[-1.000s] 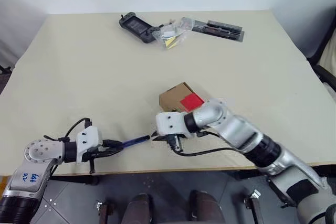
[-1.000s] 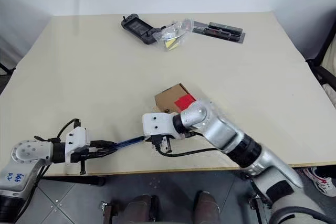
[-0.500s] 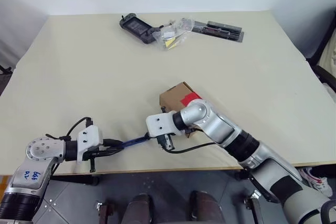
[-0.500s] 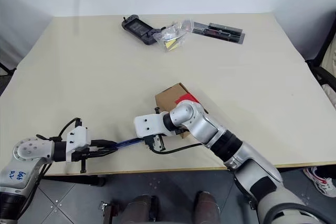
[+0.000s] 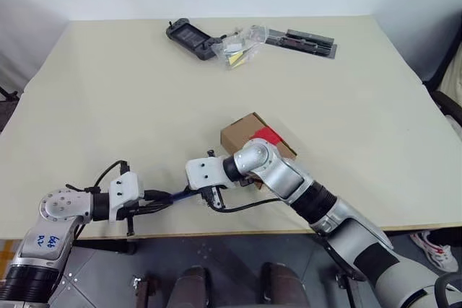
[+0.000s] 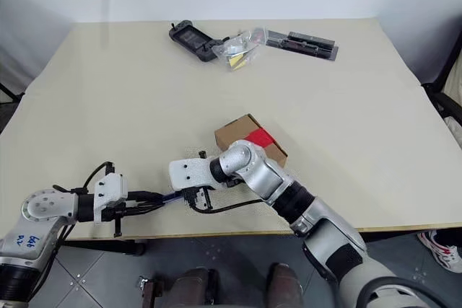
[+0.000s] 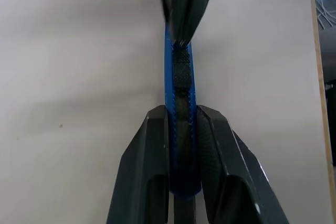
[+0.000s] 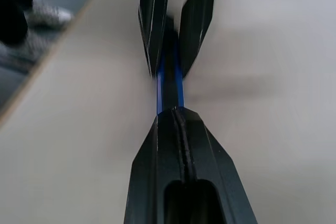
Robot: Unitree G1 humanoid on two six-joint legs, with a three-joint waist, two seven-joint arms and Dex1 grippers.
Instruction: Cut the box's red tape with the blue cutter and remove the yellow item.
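The box [image 5: 242,135], a small brown carton, lies near the table's middle with the red tape [image 5: 266,135] across its top. The yellow item is in the clear plastic bag. My left gripper [image 5: 167,198] sits near the front edge, shut on the rear of the blue cutter [image 5: 182,193], which lies level above the table. In the left wrist view its fingers [image 7: 157,145] clamp the cutter [image 7: 181,90] on both sides. My right gripper [image 5: 210,196] is shut, and its tips rest on the cutter's other end, just past the black slider [image 7: 181,72]. The cutter's tip is hidden under them.
At the table's far side lie a black handheld device [image 5: 189,36], a clear plastic bag [image 5: 238,48] and a flat black tool strip [image 5: 307,40]. The table's front edge [image 5: 216,234] runs just below both grippers. A dark chair [image 5: 447,99] stands at the right.
My right gripper has slid left along the cutter toward the left gripper, and its arm now covers less of the box. The left gripper and the cutter stayed put.
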